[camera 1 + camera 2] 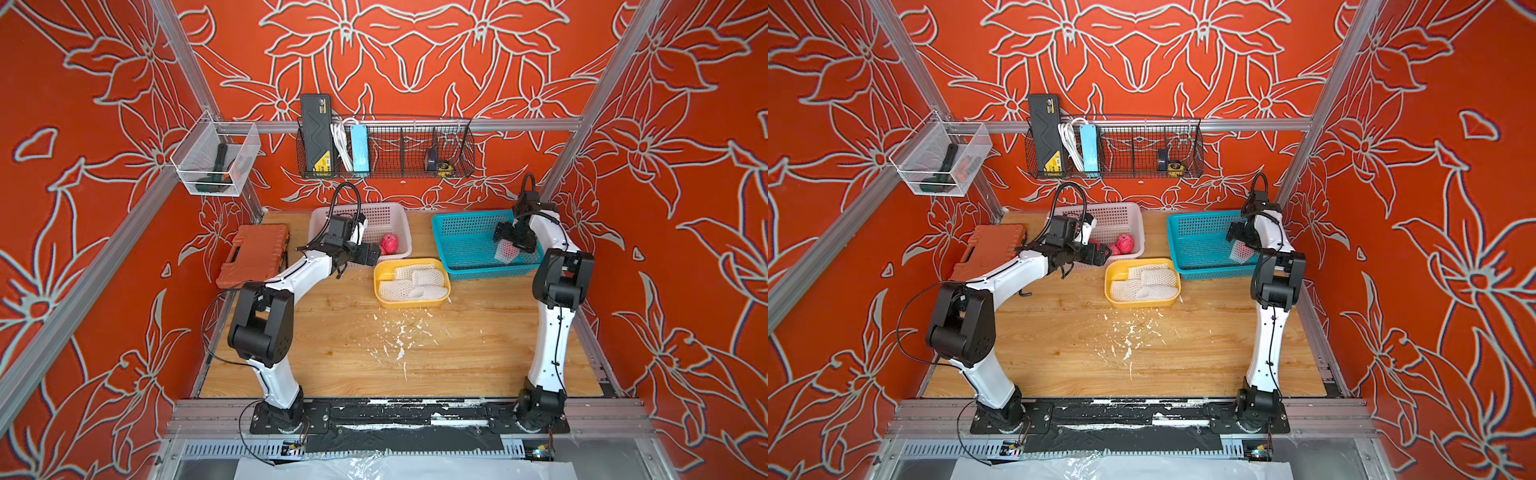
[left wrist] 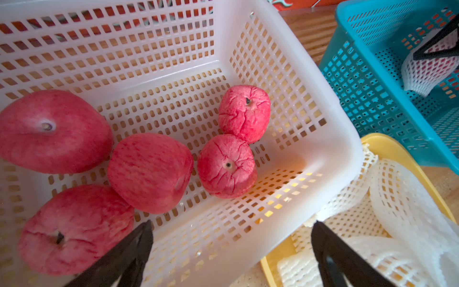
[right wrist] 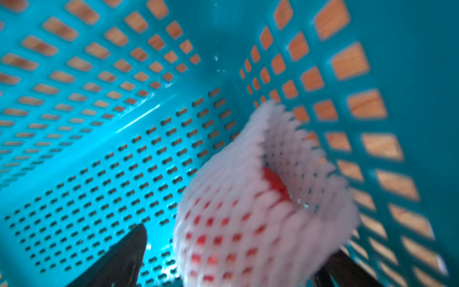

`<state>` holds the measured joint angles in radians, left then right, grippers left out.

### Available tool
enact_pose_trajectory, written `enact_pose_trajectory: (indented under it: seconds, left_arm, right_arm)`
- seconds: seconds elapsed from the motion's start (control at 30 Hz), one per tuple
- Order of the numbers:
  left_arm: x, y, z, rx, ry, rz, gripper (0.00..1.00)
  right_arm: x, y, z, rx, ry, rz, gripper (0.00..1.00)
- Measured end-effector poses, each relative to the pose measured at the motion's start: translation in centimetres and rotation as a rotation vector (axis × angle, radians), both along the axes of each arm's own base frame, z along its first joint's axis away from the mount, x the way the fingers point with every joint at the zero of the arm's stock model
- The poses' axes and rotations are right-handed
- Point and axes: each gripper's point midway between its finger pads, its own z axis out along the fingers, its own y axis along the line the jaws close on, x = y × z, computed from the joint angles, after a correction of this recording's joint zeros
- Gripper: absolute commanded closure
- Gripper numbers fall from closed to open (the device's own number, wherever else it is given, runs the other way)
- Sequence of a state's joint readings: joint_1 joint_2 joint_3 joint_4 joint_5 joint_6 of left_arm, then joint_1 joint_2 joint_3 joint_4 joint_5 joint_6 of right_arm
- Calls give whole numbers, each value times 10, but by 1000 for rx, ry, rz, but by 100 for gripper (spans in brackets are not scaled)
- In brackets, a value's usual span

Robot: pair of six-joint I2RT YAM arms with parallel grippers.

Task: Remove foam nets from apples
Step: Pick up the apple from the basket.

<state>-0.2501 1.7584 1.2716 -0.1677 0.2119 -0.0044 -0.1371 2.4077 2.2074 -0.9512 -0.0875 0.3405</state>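
Observation:
Several bare pinkish-red apples [image 2: 149, 171] lie in the white basket [image 2: 310, 124]; one apple [image 1: 389, 244] shows in both top views. My left gripper [image 2: 232, 223] hangs open and empty over that basket's near wall, beside the yellow tray [image 1: 380, 286], which holds several empty foam nets [image 1: 411, 282]. In the teal basket [image 1: 457, 237] one apple still wears its white foam net [image 3: 248, 211]. My right gripper [image 3: 238, 243] is open around this netted apple [image 1: 505, 251], with a gap between one finger [image 3: 134, 248] and the net. The right wrist view is blurred.
An orange toolbox [image 1: 253, 253] sits at the table's left edge, behind my left arm. White foam scraps [image 1: 399, 336] litter the wooden table in front of the yellow tray. A black wire shelf [image 1: 386, 149] and a clear bin [image 1: 216, 160] hang above the table's far edge.

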Motion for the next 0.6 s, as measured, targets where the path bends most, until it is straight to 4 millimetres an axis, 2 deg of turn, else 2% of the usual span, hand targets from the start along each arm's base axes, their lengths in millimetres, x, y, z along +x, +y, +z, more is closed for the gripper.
enact_pose_trajectory:
  seconds: [0.33, 0.5, 0.6]
  left_arm:
    - [-1, 0, -1, 1, 4, 0, 2]
    - [-1, 0, -1, 2, 6, 0, 2]
    - [-2, -1, -1, 2, 8, -2, 2]
  right_arm:
    - [1, 0, -4, -10, 11, 30, 39]
    - [0, 6, 0, -34, 1, 86, 39]
    - [0, 15, 15, -62, -24, 138, 39]
